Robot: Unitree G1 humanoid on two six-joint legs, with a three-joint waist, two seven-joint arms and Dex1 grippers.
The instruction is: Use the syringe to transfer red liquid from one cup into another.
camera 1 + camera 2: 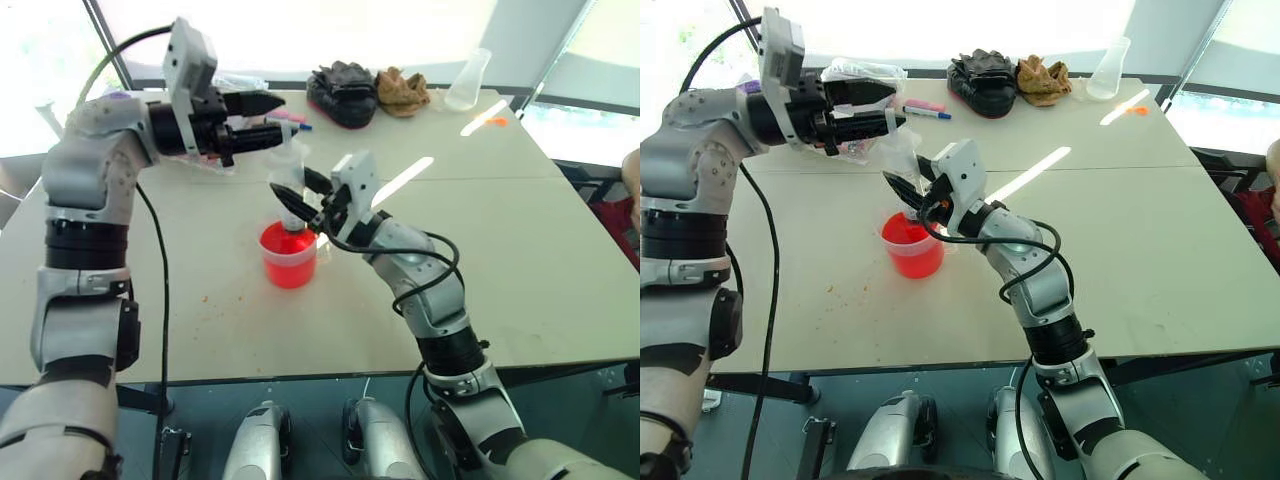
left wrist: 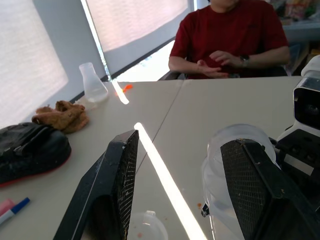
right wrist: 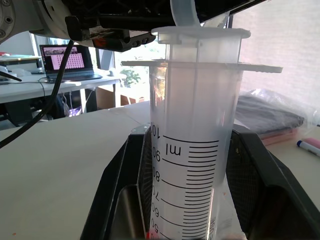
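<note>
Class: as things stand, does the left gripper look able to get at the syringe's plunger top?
Probably yes: the left gripper hangs open just above the syringe, which the right gripper holds upright.

Head eyes overlook table — wrists close, the left one higher.

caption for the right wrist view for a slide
Right gripper holding the upright syringe by its scale-marked barrel.
</note>
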